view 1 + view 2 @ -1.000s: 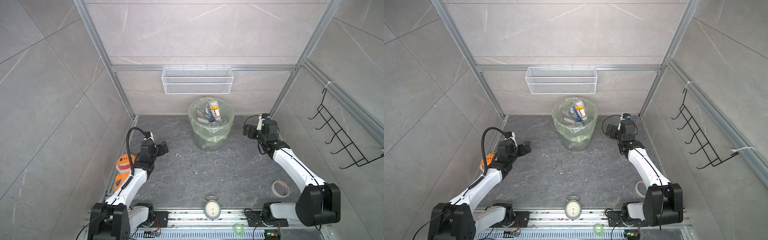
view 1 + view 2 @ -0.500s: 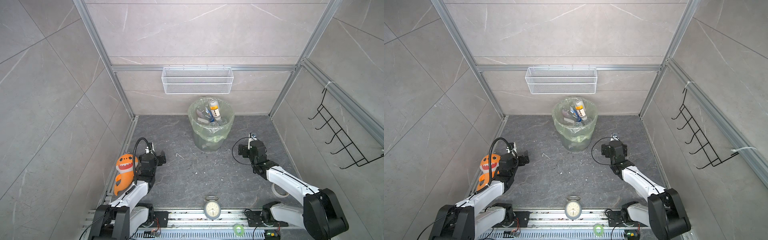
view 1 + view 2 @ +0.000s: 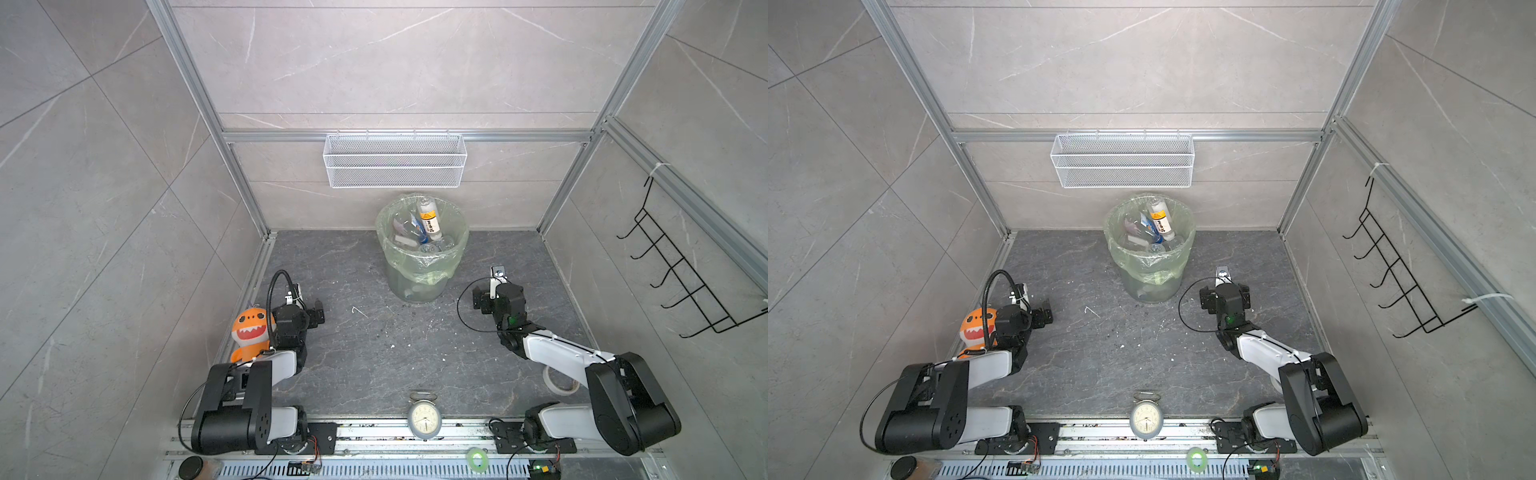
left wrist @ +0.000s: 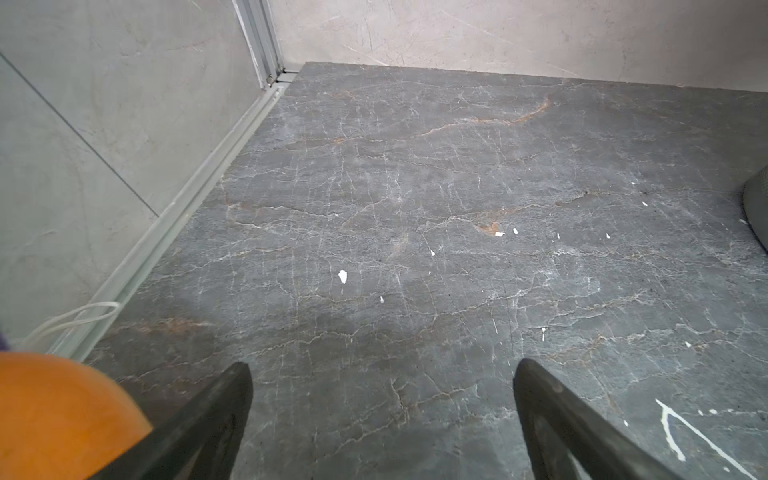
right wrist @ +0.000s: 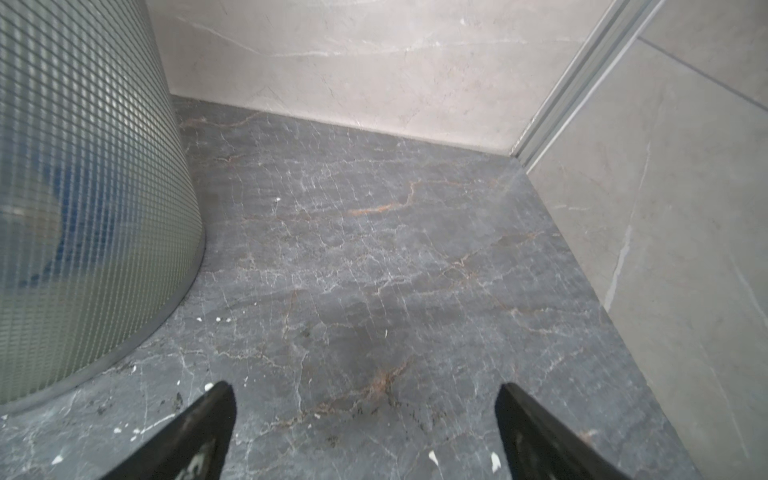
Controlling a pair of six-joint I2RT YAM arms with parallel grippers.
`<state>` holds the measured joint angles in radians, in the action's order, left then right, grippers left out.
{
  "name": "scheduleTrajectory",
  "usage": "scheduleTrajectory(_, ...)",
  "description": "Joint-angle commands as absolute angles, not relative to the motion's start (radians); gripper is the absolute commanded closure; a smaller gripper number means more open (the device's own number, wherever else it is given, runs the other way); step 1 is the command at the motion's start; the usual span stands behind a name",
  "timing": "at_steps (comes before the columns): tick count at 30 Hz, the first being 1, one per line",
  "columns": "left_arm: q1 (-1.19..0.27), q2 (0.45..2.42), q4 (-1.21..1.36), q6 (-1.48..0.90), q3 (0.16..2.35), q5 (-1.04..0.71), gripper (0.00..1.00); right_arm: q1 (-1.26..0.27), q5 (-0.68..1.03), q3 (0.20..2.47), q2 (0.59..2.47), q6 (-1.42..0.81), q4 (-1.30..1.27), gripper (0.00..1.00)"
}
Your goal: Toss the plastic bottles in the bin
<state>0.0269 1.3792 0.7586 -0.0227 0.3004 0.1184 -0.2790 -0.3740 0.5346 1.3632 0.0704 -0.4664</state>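
The left gripper [image 4: 382, 363] and right gripper [image 5: 363, 385], both spread wide and empty, are pulling back from the single bin [image 3: 415, 286].
The plastic bottles [image 3: 428, 226] are lying heaped inside it, at least four showing, full count unclear; one plush shark [image 3: 250, 328] is sitting on the floor and one alarm clock [image 3: 424, 419] on the front rail. Both grippers are hanging nearer the front rail [image 3: 374, 432] than a second ago, the left now beside the shark.

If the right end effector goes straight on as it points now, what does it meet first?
Likely the bare floor ahead of the right end effector, then the back wall. In the right wrist view the bin stands beside that line, not in it.
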Motion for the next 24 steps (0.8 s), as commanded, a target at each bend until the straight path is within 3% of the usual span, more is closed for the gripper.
scheduleTrajectory(1, 0.066, 1.446, 0.900, -0.020, 0.309, 0.030, 0.00, -0.274, -0.332, 0.514, 1.359, 0.125, -0.571, 0.01)
scheduleTrajectory(10, 0.101, 1.498, 0.879, -0.049, 0.342, -0.006, 0.00, -0.262, -0.372, 0.387, 1.323, 0.062, -0.688, 0.00)
scheduleTrajectory(24, 0.097, 1.501, 0.831, -0.014, 0.367, -0.049, 0.00, -0.187, -0.173, 0.371, 1.443, 0.054, -0.797, 0.00)
